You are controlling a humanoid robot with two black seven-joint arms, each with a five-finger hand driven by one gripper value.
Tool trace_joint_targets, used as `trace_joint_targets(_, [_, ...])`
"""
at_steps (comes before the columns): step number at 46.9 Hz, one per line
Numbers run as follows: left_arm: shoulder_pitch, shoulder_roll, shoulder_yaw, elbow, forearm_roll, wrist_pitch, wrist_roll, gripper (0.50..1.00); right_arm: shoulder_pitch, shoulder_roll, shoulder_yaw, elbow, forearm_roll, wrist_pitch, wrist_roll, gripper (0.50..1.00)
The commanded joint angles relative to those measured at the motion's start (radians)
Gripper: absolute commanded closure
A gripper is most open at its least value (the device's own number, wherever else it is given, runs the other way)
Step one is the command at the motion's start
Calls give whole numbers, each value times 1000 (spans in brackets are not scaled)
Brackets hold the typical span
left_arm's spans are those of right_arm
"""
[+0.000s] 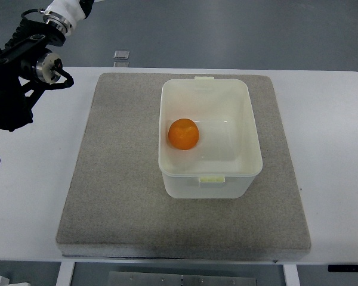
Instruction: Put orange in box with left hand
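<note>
One orange [184, 134] sits inside the white box [250, 128], well right of the left hand [24, 74], which holds nothing; finger pose unclear.

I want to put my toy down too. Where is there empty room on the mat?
The grey mat is bare left of the white box, between box and mat edge, and in a strip in front of it. The right side is narrower. The box floor right of the orange is free. The left hand crowds the table's far left corner.
</note>
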Motion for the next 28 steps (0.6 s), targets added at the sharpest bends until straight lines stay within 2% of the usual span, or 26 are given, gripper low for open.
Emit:
trace_joint_targets(1, [-2,-43,-2,89,0,2,19,583,0,0,0,0,0,0,0,556])
trace_joint_targets(9, [-24,-129,-2,266,-34,6,97,600,0,0,0,0,0,0,0,556])
trace_joint_targets(13, [-35,-158,-2,329,-57,43,146,606,0,0,0,0,0,0,0,556])
trace_joint_targets(18, [-35,-162,-2,330,-77,115,203,609,0,0,0,0,0,0,0,556])
trace_joint_targets(21, [-35,-165,-2,327,-88,120,205,609,0,0,0,0,0,0,0,556])
trace_joint_targets(25, [-27,-165,-10,320,-110,89,202,606,0,0,0,0,0,0,0,556])
trace_joint_targets(28, [-22,-164,-20,307,-164,33,200,606,0,0,0,0,0,0,0,556])
